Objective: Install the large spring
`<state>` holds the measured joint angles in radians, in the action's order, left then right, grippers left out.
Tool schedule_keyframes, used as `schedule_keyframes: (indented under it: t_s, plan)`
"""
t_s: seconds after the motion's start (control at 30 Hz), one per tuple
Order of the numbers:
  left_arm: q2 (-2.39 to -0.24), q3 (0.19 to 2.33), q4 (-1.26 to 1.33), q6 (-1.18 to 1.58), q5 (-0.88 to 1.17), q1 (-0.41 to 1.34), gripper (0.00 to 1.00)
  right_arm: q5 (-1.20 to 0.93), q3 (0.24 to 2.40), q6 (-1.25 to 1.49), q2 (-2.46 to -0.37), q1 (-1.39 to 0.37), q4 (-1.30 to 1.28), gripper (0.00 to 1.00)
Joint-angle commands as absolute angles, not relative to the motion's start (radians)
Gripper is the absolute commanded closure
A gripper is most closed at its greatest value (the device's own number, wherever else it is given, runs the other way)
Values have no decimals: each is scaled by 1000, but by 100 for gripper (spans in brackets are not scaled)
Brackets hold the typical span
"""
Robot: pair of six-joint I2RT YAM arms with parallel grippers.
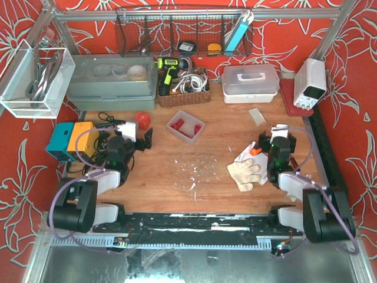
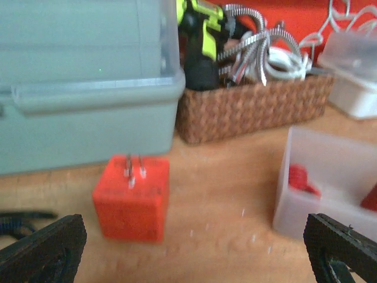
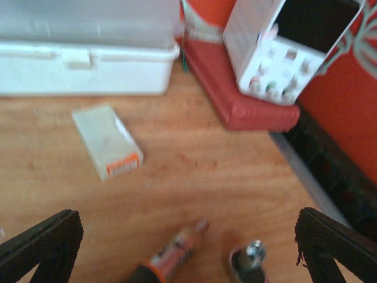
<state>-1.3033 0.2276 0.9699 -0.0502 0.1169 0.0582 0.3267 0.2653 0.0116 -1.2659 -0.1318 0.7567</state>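
A red block (image 2: 131,197) with thin metal pins standing on its top sits on the wooden table, just ahead of my left gripper (image 2: 191,253) and left of centre; it also shows in the top view (image 1: 142,120). A clear tray (image 2: 294,177) with red parts stands to its right, and in the top view (image 1: 185,126). My left gripper (image 1: 127,138) is wide open and empty. My right gripper (image 3: 188,253) is wide open and empty, with an orange-tipped tube (image 3: 174,254) and a small metal stud (image 3: 250,259) between its fingers. I cannot pick out a large spring.
A white work glove (image 1: 247,168) lies left of the right arm (image 1: 278,140). At the back are a grey bin (image 1: 112,81), a wicker basket (image 1: 184,88), a white lidded box (image 1: 250,82) and a power supply (image 1: 310,82). A small white carton (image 3: 107,141) lies on the table.
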Motion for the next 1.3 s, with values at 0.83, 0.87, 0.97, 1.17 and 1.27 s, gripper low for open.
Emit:
schedule_keyframes:
  t_s: [0.83, 0.87, 0.97, 1.17, 1.27]
  plan:
    - [-883, 560, 179, 621, 468, 141, 0, 159, 947, 823, -1038, -126, -675, 11]
    - [-884, 554, 174, 608, 421, 189, 0, 164, 965, 853, -1066, -125, -708, 13]
    - [-901, 552, 166, 568, 259, 335, 0, 159, 978, 942, -1124, -126, -727, 25]
    - [-979, 560, 197, 470, 133, 550, 0, 144, 976, 1069, -1213, -121, -683, 41]
    - [-1006, 518, 255, 405, 54, 662, 0, 124, 978, 1115, -1271, -115, -667, 45]
